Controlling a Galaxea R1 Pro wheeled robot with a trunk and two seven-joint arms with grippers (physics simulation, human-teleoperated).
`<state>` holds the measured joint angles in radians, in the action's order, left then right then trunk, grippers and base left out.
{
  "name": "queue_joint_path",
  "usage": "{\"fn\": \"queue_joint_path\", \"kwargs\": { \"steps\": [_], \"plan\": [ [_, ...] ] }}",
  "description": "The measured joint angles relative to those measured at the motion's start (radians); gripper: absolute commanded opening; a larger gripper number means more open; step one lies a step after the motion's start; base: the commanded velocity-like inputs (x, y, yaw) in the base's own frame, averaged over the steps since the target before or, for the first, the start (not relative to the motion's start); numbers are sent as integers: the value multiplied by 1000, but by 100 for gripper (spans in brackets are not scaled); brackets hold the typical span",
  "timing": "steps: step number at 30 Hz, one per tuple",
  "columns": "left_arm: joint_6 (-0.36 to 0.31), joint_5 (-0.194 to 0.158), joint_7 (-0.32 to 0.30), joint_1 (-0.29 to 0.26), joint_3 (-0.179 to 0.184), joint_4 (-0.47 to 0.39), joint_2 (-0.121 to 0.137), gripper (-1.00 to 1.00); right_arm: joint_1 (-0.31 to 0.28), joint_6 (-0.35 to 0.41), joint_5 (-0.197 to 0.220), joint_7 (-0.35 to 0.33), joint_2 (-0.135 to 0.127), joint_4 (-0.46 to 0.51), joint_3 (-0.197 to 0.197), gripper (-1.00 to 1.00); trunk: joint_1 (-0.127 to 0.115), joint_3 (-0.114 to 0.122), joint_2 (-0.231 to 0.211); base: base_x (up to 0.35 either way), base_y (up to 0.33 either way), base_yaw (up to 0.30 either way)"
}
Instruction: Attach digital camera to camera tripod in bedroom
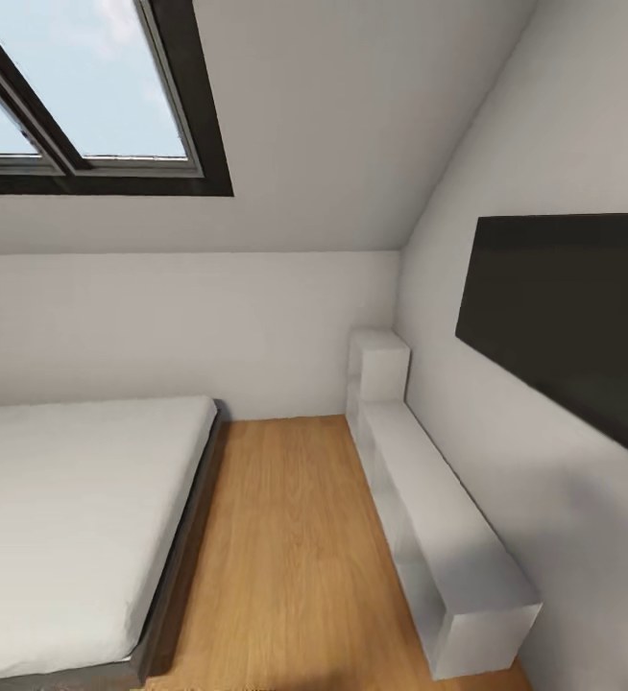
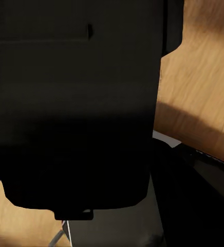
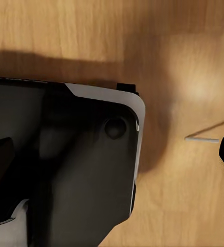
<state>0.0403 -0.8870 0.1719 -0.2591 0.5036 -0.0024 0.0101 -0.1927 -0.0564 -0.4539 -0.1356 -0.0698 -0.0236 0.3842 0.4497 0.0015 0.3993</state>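
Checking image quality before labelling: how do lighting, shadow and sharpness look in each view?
Head view: evenly lit, skylight bright, bed soft-edged. Left wrist view: a dark body close up, near-black, detail lost. Right wrist view: soft shadow and a pale glare patch on the wood floor.

The robot's base [image 3: 81,170] is glossy black with a pale grey rim and a round boss.

A large black panel [image 2: 76,103], flat and very dark, has a small notch near one edge. Light wood plank floor [image 2: 204,87] lies beside it, crossed by a shadow, and more floor shows past the panel's rounded corner.
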Motion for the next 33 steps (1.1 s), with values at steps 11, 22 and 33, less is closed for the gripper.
{"fn": "queue_joint_path", "kwargs": {
  "steps": [11,22,33],
  "plan": [
    [1,6,-1,0,5,-4,4,-100,0,0,-1,1,-1,0,-1,100,0,0,0,0,0,276],
    [2,12,-1,0,7,-5,5,-100,0,0,-2,1,-3,0,-1,100,0,0,0,0,0,276],
    [2,14,-1,0,8,-6,5,-100,0,0,-2,1,-3,0,-2,100,0,0,0,0,0,276]
  ]
}}
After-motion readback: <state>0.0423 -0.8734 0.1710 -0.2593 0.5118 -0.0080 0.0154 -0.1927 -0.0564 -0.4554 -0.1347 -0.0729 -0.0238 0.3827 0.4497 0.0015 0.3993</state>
